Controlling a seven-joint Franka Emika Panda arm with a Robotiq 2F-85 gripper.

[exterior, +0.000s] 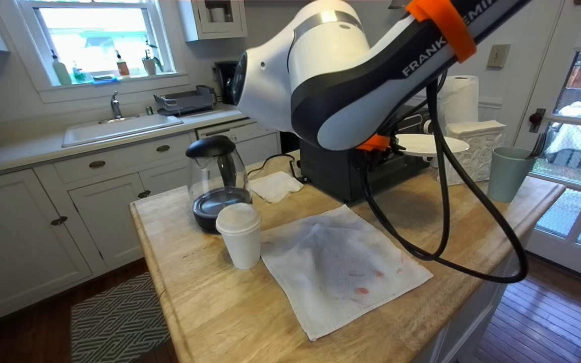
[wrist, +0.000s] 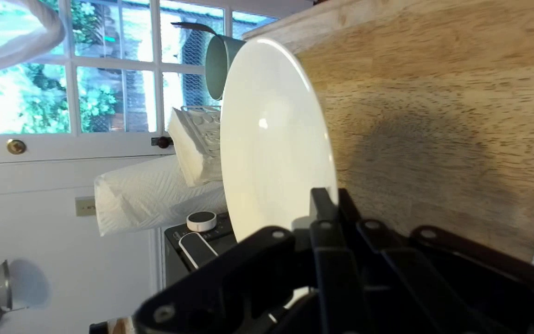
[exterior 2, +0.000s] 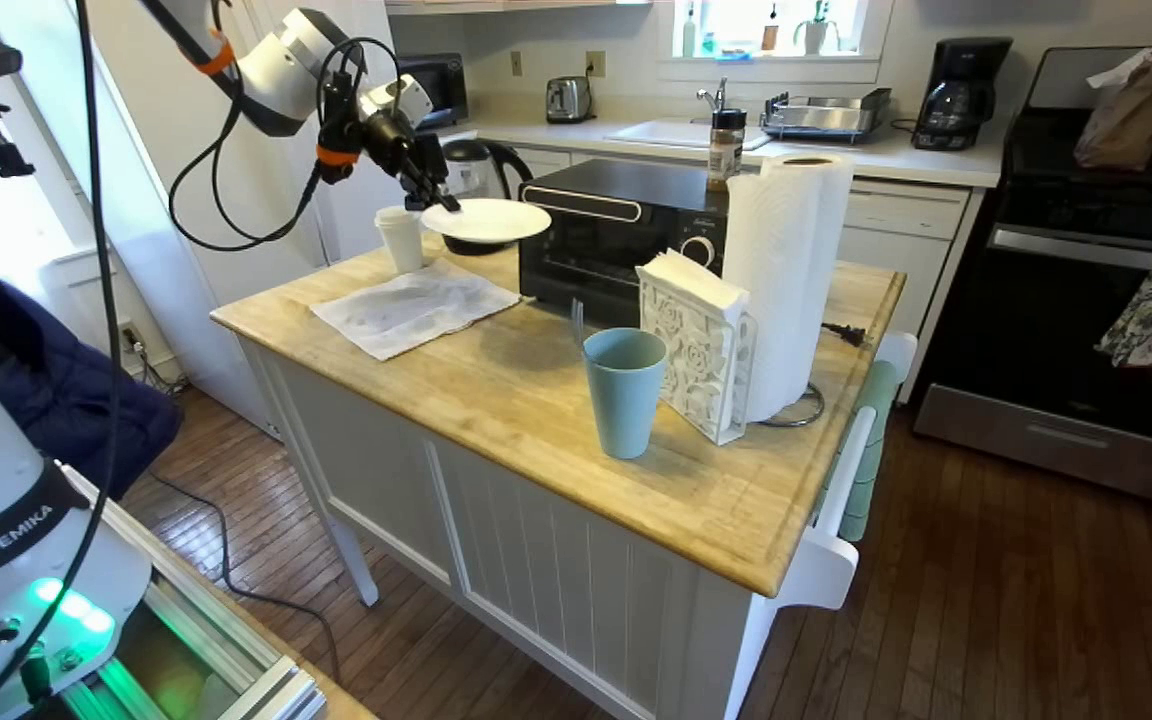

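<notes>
I see a white plate up in the air over the wooden island top, in front of the black toaster oven, and the robot's gripper is nearly all the way closed, pinching just the plate's thin rim from both sides, maybe so the rest can stick out like a shelf. On the wood nearby lies a spotted white cloth, with a lidded paper cup and a glass kettle near it. Farther off, a fork leans in a green cup, and a holder stands napkins on edge, I guess so they don't flop.
</notes>
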